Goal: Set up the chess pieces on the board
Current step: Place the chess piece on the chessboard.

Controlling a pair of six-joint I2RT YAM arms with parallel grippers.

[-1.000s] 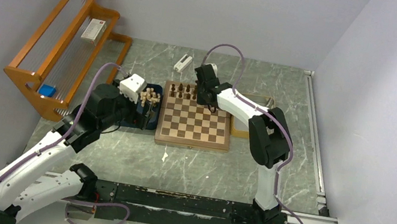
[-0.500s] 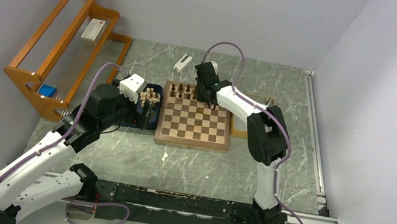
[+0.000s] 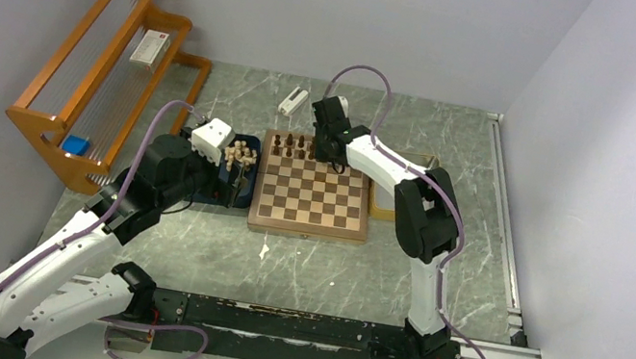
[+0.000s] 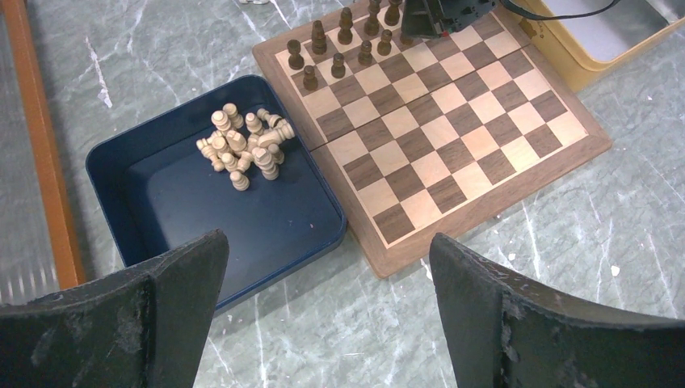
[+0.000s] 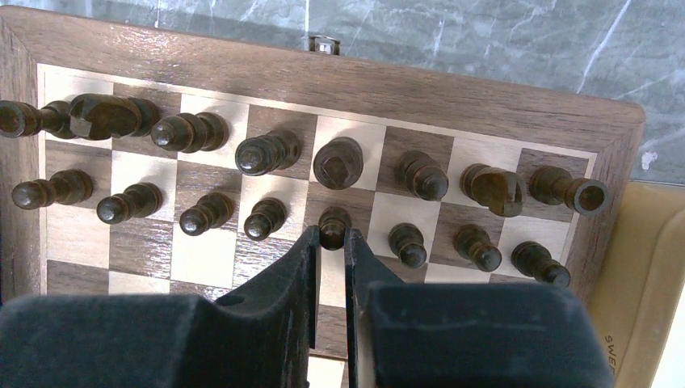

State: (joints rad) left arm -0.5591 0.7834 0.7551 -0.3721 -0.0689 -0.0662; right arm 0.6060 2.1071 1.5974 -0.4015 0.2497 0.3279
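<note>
Dark pawn (image 5: 334,224) between right fingers (image 5: 292,271), on board (image 5: 485,90)

Left tool (image 4: 327,246) hangs with its jaws spread wide over the marble surface (image 4: 565,242). Below sits a dark blue tray (image 4: 202,222), pale pieces (image 4: 242,149) heaped at its far side. The board (image 4: 452,137) lies right beside it, dark pieces (image 4: 347,44) lined along the far edge, with a yellow tray (image 4: 577,73) beyond.
</note>
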